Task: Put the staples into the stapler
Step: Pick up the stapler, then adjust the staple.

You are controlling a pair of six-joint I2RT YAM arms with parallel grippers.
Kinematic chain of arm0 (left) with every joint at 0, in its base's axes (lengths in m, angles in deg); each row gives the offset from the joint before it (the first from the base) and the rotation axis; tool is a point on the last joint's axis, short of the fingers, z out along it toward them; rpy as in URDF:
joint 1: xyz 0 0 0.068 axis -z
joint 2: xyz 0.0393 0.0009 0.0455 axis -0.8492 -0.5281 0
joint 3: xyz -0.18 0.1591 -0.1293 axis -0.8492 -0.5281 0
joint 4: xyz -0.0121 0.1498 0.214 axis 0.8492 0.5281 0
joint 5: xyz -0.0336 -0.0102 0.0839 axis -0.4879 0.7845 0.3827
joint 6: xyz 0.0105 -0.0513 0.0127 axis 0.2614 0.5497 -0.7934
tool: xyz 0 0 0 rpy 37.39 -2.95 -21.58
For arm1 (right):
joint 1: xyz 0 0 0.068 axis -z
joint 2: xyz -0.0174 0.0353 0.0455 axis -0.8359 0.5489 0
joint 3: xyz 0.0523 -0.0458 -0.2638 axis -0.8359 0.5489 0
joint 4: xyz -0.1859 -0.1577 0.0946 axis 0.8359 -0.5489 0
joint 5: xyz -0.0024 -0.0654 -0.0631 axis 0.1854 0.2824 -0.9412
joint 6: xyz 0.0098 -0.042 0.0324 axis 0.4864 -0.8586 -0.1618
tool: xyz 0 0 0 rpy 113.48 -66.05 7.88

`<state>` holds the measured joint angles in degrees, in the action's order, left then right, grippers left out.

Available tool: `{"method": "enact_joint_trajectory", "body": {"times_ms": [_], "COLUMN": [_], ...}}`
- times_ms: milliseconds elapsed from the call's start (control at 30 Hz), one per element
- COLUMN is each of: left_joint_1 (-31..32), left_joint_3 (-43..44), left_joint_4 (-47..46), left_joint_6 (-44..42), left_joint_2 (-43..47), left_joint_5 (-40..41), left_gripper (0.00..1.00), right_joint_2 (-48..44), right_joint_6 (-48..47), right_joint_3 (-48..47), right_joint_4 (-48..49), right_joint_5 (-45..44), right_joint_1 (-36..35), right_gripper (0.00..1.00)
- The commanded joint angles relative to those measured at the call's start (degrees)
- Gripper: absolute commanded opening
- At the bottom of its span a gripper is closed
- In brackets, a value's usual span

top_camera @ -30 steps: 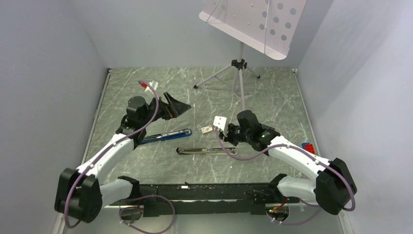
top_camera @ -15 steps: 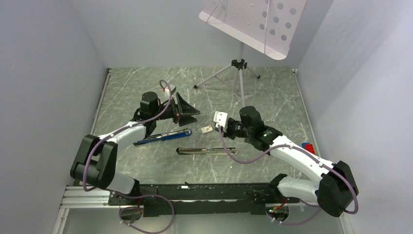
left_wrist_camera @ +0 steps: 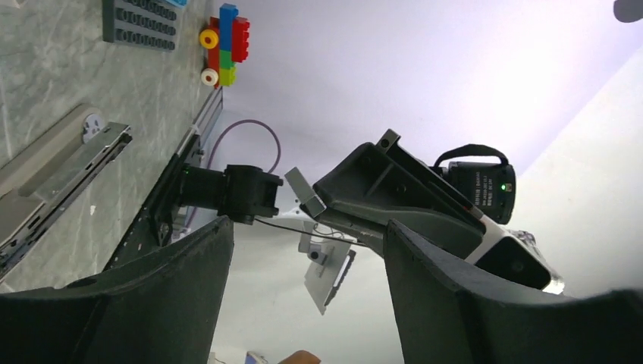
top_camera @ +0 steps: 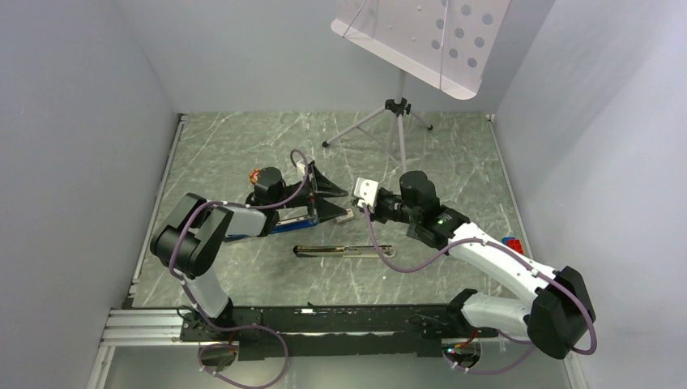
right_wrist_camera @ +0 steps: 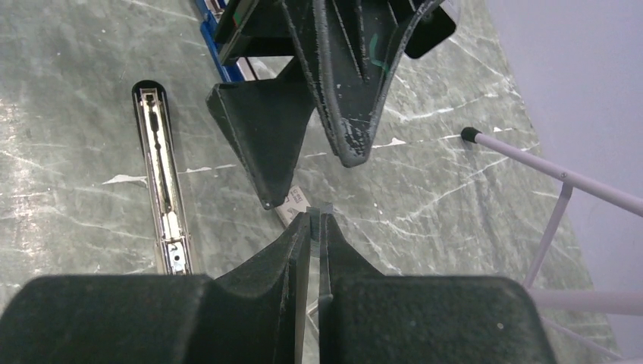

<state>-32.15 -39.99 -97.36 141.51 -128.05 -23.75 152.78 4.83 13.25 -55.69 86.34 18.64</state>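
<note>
My right gripper [right_wrist_camera: 316,214] is shut on the staples [right_wrist_camera: 317,209], a tiny grey block that pokes out between the fingertips well above the table. In the left wrist view the staples [left_wrist_camera: 305,192] show at the tip of the right gripper [left_wrist_camera: 334,199]. My left gripper [top_camera: 340,198] is open and empty, with its fingers [right_wrist_camera: 267,144] pointing at the right gripper [top_camera: 358,205]. An opened silver stapler [top_camera: 344,251] lies in front of them, its channel up [right_wrist_camera: 161,189]. A blue stapler [top_camera: 275,227] lies under the left arm.
A small white piece [right_wrist_camera: 297,206] lies on the table at the lower left fingertip. A tripod [top_camera: 395,121] stands at the back, one leg [right_wrist_camera: 531,163] near the right gripper. Toy bricks [top_camera: 511,243] lie at the right edge, with a grey baseplate [left_wrist_camera: 144,23] nearby.
The left arm has swung right and down, bringing its open gripper up to the right gripper. The right gripper has shifted slightly back, still shut.
</note>
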Motion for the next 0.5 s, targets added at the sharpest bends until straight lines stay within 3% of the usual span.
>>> {"method": "enact_joint_trajectory", "body": {"times_ms": [0, 200, 467], "left_joint_1": [0.4, 0.6, 0.8], "left_joint_3": [2.3, 1.8, 3.9], "left_joint_4": [-9.6, -10.2, 1.3], "left_joint_6": [6.3, 8.1, 2.9], "left_joint_2": [-0.6, -1.6, -0.3], "left_joint_5": [0.3, 0.5, -1.5], "left_gripper": [0.75, 0.66, 0.69], "right_joint_2": [0.3, 1.7, 2.2], "right_joint_6": [-1.5, -2.2, -4.5], "right_joint_3": [-2.1, -1.9, -2.2], "right_joint_4": [2.8, 4.5, 5.1], "right_joint_5": [0.2, -0.2, -0.7], "right_joint_1": [-0.8, -1.5, -1.9], "right_gripper": [0.11, 0.11, 0.11]}}
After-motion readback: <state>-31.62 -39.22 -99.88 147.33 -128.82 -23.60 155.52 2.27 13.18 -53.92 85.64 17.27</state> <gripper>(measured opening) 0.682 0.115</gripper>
